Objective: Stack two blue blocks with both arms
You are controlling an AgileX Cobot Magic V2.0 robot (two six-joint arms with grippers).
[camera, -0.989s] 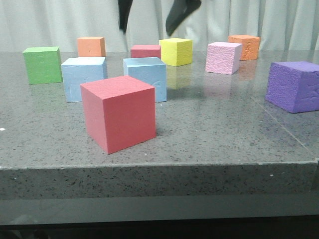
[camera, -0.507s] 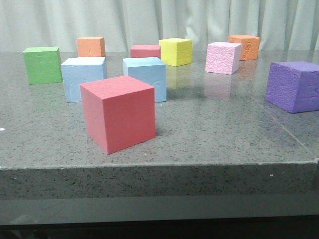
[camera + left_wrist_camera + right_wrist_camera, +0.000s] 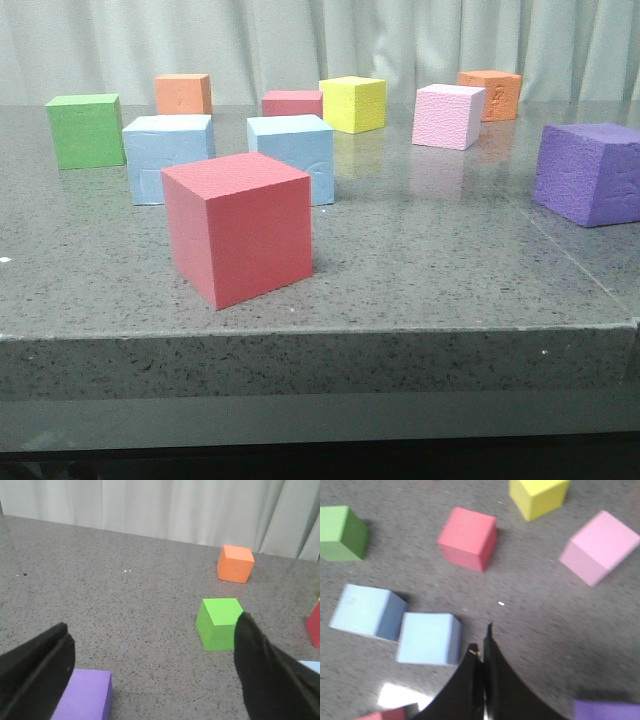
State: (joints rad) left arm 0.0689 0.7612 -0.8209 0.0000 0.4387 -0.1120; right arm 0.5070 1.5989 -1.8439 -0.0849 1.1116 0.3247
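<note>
Two light blue blocks stand side by side on the grey table, the left one (image 3: 168, 155) and the right one (image 3: 293, 155), with a small gap between them. Both also show in the right wrist view, one (image 3: 367, 611) beside the other (image 3: 427, 637). My right gripper (image 3: 481, 640) is shut and empty, high above the table, just beside the nearer blue block. My left gripper (image 3: 152, 650) is wide open and empty above bare table. A sliver of a blue block (image 3: 312, 666) shows beside its right finger. Neither gripper shows in the front view.
A large red cube (image 3: 240, 225) stands in front of the blue blocks. A green cube (image 3: 85, 130), orange cube (image 3: 183, 93), small red cube (image 3: 292, 103), yellow cube (image 3: 353, 103), pink cube (image 3: 448, 115), second orange cube (image 3: 492, 93) and purple cube (image 3: 590, 172) surround them. Another purple cube (image 3: 82, 695) lies under the left gripper.
One second ago black gripper parts hung at the top of the front view above the back blocks. They have lifted out of that view. The blocks have not moved.
</note>
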